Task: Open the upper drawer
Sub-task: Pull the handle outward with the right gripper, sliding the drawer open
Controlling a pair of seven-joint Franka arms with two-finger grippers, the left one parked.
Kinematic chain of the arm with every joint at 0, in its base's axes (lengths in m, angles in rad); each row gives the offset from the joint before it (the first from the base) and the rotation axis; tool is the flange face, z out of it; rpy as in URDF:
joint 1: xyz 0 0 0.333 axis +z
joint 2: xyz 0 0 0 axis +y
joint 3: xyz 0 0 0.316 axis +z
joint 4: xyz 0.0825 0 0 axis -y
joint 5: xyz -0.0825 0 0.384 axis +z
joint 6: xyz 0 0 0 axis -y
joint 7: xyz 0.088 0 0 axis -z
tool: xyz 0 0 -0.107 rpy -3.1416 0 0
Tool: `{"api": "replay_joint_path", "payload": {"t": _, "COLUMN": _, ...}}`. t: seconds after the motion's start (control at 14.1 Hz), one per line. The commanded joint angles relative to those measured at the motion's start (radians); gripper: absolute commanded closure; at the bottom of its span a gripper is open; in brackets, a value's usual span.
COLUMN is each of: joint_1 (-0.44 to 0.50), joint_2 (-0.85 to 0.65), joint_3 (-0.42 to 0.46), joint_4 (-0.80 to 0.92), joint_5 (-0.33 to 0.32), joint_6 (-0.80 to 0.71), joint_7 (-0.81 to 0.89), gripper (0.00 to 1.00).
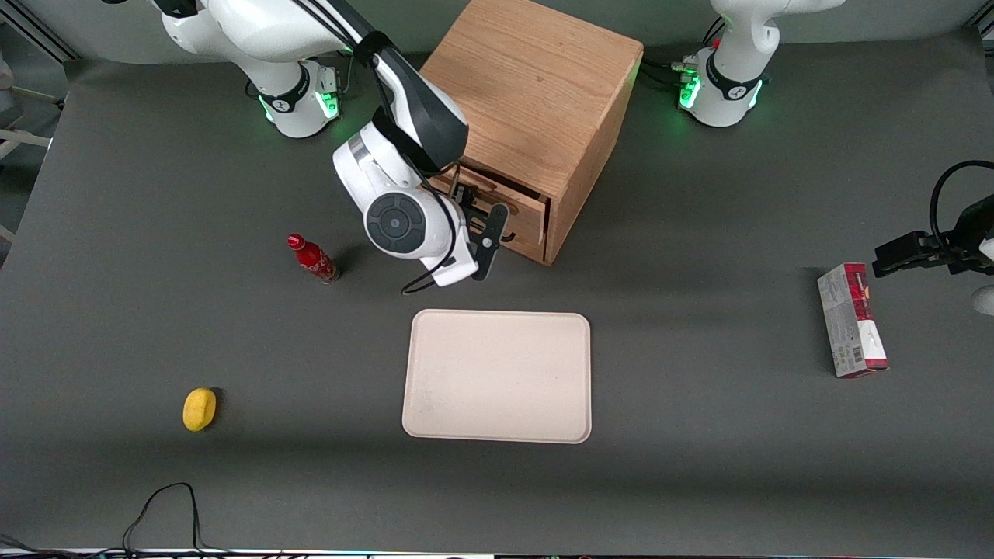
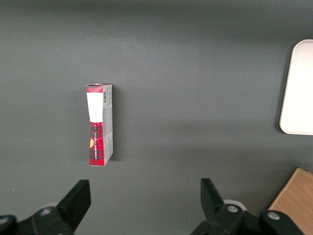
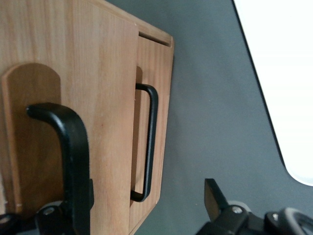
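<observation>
The oak cabinet [image 1: 536, 85] stands at the back middle of the table. Its upper drawer [image 1: 528, 221] is pulled out a little, so its light wood front [image 3: 107, 98] stands proud of the lower drawer [image 3: 162, 88]. The upper drawer's black wire handle [image 3: 73, 142] is close to the wrist camera. The lower drawer's matching handle [image 3: 151, 142] shows past it. My right gripper [image 1: 489, 241] is open in front of the upper drawer. One finger lies by that handle and the other finger [image 3: 213, 196] is out over the table. I cannot tell whether a finger touches the handle.
A cream tray [image 1: 498, 376] lies nearer the front camera than the cabinet. A red bottle [image 1: 313, 259] stands beside the working arm's wrist. A yellow lemon [image 1: 199, 408] lies toward the working arm's end. A red and grey box [image 1: 851, 320] lies toward the parked arm's end.
</observation>
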Motion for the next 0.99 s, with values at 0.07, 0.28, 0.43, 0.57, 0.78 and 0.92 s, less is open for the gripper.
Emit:
{"api": "replay_joint_path", "payload": {"t": 0.07, "joint_1": -0.024, "joint_2": 0.011, "joint_3": -0.004, "joint_4": 0.018, "joint_5": 0.005, "joint_6": 0.008, "joint_7": -0.018, "gripper": 0.0}}
{"api": "replay_joint_path", "payload": {"t": 0.28, "joint_1": -0.041, "joint_2": 0.018, "joint_3": -0.005, "joint_4": 0.032, "joint_5": 0.002, "joint_6": 0.008, "joint_7": -0.018, "gripper": 0.0}}
{"api": "replay_joint_path", "payload": {"t": 0.43, "joint_1": -0.049, "joint_2": 0.025, "joint_3": -0.005, "joint_4": 0.043, "joint_5": 0.0, "joint_6": 0.008, "joint_7": -0.019, "gripper": 0.0}}
{"api": "replay_joint_path", "payload": {"t": 0.57, "joint_1": -0.063, "joint_2": 0.026, "joint_3": -0.005, "joint_4": 0.061, "joint_5": 0.002, "joint_6": 0.008, "joint_7": -0.024, "gripper": 0.0}}
{"api": "replay_joint_path", "payload": {"t": 0.78, "joint_1": -0.084, "joint_2": 0.028, "joint_3": -0.005, "joint_4": 0.074, "joint_5": 0.0, "joint_6": 0.008, "joint_7": -0.021, "gripper": 0.0}}
{"api": "replay_joint_path", "payload": {"t": 0.92, "joint_1": -0.087, "joint_2": 0.034, "joint_3": -0.005, "joint_4": 0.078, "joint_5": -0.001, "joint_6": 0.008, "joint_7": -0.026, "gripper": 0.0}}
